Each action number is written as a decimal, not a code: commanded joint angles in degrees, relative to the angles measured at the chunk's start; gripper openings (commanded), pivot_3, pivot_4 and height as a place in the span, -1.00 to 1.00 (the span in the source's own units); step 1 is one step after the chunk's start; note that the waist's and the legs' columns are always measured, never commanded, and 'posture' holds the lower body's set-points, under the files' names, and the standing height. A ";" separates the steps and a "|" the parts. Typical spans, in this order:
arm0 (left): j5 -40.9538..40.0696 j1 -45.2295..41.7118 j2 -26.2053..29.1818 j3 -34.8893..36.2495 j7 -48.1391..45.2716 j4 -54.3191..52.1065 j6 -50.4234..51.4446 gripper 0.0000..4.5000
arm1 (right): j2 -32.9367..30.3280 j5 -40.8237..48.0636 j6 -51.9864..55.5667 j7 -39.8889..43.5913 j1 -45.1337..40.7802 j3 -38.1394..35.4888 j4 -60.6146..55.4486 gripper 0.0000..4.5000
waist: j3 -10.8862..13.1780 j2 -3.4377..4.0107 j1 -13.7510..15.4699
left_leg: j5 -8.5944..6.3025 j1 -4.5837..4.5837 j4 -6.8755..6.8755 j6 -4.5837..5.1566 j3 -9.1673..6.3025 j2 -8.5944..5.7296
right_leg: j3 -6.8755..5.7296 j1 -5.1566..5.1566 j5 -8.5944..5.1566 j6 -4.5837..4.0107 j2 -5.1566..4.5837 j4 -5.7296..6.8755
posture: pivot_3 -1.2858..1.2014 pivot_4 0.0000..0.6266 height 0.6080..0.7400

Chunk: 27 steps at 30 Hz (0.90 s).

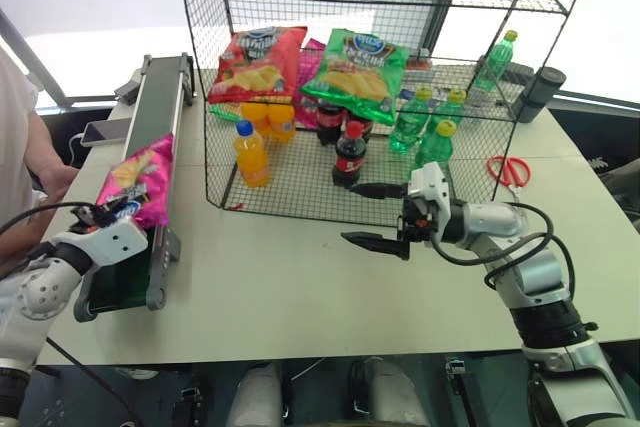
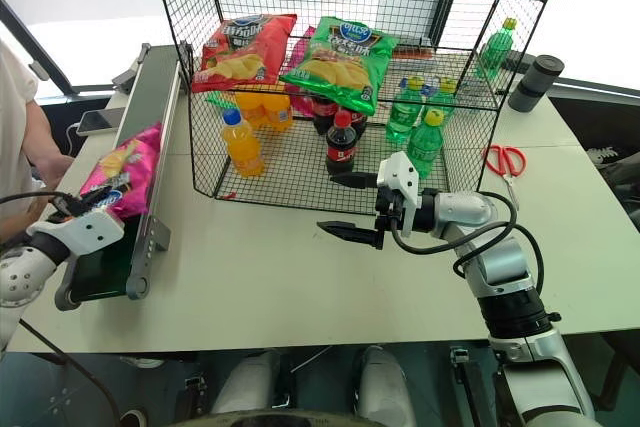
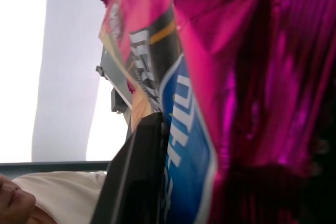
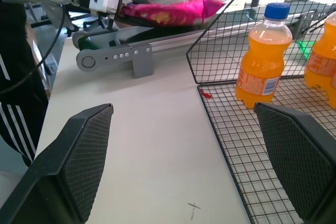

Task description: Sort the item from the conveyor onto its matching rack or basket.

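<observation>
On conveyor [image 1: 160,107], crinkly magenta chip bag [image 1: 140,179], blue logo

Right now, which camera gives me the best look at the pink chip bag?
The left eye view: the whole pink chip bag lies on the conveyor at the left hand. The right eye view shows the same. The left wrist view shows only crinkled foil and logo; the right wrist view shows it edge-on.

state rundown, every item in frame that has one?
left claw: shut on pink chip bag
pink chip bag: on the conveyor, near end pinched
right claw: open, holding nothing, above the table
red chip bag: lying on rack shelf
green chip bag: lying on rack shelf
orange bottle: upright, capped
scissors: flat on the table
</observation>
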 commanded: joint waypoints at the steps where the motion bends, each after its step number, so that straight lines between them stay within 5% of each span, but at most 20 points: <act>1: -0.81 -1.10 0.64 0.42 0.45 -0.81 -0.23 -0.99 | -0.08 -0.42 -1.61 -0.09 0.05 -0.15 -1.93 1.00 | 0.00 0.00 0.00 | 0.00 0.00 0.00 0.00 0.00 0.00 | 0.00 0.00 0.00 0.00 0.00 0.00 | 0.03 -0.52 1.00; 6: -10.25 -1.99 -1.07 4.38 -3.01 -2.49 1.36 -0.99 | 0.22 -1.11 -2.46 -0.37 0.12 -0.17 -1.72 1.00 | 0.00 -0.01 -0.02 | 0.00 -0.01 0.00 0.00 0.01 0.00 | 0.00 0.00 0.00 0.00 0.00 0.00 | 0.03 -0.52 1.00; 11: -35.01 0.60 -1.22 11.03 -19.62 -10.54 5.83 -0.99 | 0.08 -1.29 -2.95 -0.21 0.06 -0.38 -1.27 1.00 | -0.01 -0.03 -0.26 | 0.01 -0.01 0.00 -0.02 0.00 0.04 | 0.01 0.00 0.00 0.00 -0.01 0.00 | 0.03 -0.52 1.00; 16: -70.26 9.78 3.85 24.30 -38.53 -25.07 34.51 -0.99 | -0.61 0.85 -1.02 0.93 -0.41 -1.32 -1.61 1.00 | 0.02 -0.01 -1.37 | 0.03 -0.01 0.00 -0.07 -0.03 0.09 | 0.02 0.01 0.00 0.00 0.01 -0.03 | 0.03 -0.52 1.00; 20: -83.11 16.28 6.86 29.39 -45.99 -30.50 50.85 -0.99 | -2.38 7.14 7.48 2.30 -0.59 -2.91 -4.19 1.00 | 0.14 0.23 -1.14 | 0.04 0.04 0.00 -0.13 -0.04 0.11 | 0.02 0.03 -0.01 -0.01 0.13 -0.02 | 0.03 -0.52 1.00; 27: -100.05 9.78 1.79 18.16 -41.80 -39.22 65.15 -0.99 | -10.52 27.71 35.82 2.67 0.66 -6.85 -10.52 1.00 | 0.07 0.12 -0.07 | 0.01 0.02 0.02 -0.09 -0.23 -0.01 | 0.08 0.16 -0.02 -0.05 0.07 -0.14 | 0.03 -0.52 1.00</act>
